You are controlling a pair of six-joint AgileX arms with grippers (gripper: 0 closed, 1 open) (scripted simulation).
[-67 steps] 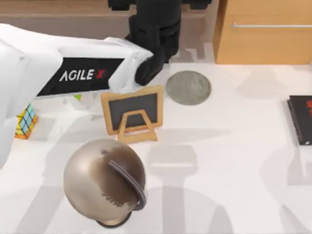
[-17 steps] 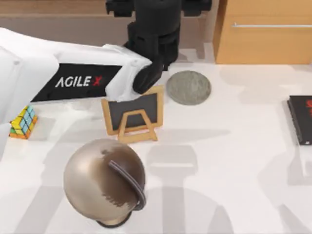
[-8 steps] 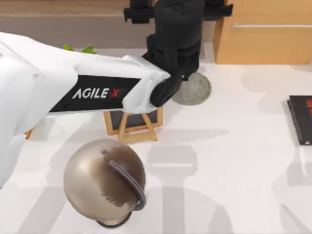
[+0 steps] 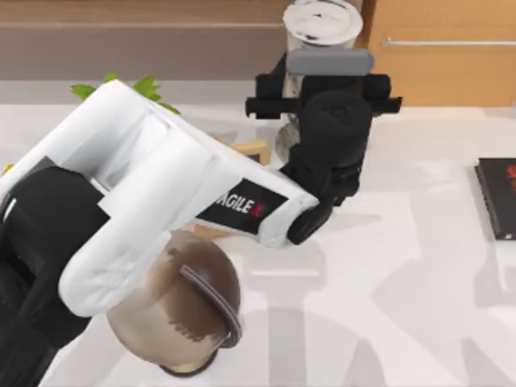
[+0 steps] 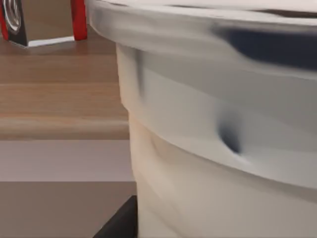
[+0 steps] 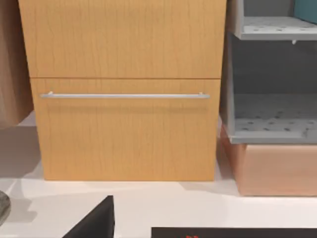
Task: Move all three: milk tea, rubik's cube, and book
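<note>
Where the left fingers [image 4: 322, 36] grip, milk tea [image 4: 322, 22] looks creamy, white-lidded.

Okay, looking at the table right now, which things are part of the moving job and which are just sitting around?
Part of the job:
- milk tea, held up by the left gripper at the far edge
- black book, right side

Just lying about:
- bronze globe, near edge
- potted plant
- small chalkboard easel
- wooden drawer cabinet
</note>
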